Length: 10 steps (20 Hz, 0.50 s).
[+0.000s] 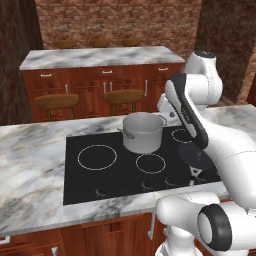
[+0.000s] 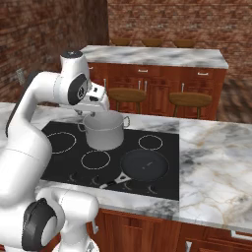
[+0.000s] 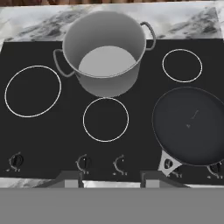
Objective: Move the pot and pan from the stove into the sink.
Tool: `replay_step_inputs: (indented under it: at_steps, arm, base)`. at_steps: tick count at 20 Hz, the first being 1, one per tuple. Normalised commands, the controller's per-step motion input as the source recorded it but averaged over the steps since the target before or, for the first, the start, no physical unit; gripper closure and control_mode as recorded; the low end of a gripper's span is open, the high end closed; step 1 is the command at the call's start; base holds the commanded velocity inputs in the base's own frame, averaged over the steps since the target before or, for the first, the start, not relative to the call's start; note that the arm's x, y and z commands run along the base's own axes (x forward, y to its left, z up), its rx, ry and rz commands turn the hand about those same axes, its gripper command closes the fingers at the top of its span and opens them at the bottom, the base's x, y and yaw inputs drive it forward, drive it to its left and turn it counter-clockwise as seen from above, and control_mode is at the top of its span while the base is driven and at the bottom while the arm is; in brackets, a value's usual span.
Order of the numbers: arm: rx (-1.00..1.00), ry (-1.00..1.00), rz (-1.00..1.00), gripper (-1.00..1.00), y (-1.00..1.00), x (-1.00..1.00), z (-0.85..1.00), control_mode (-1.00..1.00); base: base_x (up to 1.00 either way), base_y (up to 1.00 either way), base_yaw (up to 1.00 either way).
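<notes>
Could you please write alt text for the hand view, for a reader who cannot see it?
Looking down on a black stove, an empty grey pot stands at the back and a dark pan lies at the front right, handle toward the knobs. White burner rings mark the glass, and the gripper hangs above the front edge.

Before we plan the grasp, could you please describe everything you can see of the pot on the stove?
The pot is a plain grey-silver metal cylinder with straight sides and a rolled rim. It has two small loop handles on opposite sides. It stands upright and looks empty: its bare flat bottom shows in the hand view. It sits on the black glass stove, toward the back, between the burner rings. The pan lies nearer the front, apart from it. Nothing touches the pot but the stove.
</notes>
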Motion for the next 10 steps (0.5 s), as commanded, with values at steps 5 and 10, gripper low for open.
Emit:
replay_step_inputs:
  at_steps: [5, 10]
  arm:
    - [0.02, 0.0, -0.06, -1.0, -0.22, -0.17, -0.04, -1.0]
    - [0.05, 0.0, -0.16, -1.0, -0.41, -0.32, -0.11, -1.0]
  base:
    - [0.0, 0.0, 0.0]
    - [0.0, 0.0, 0.0]
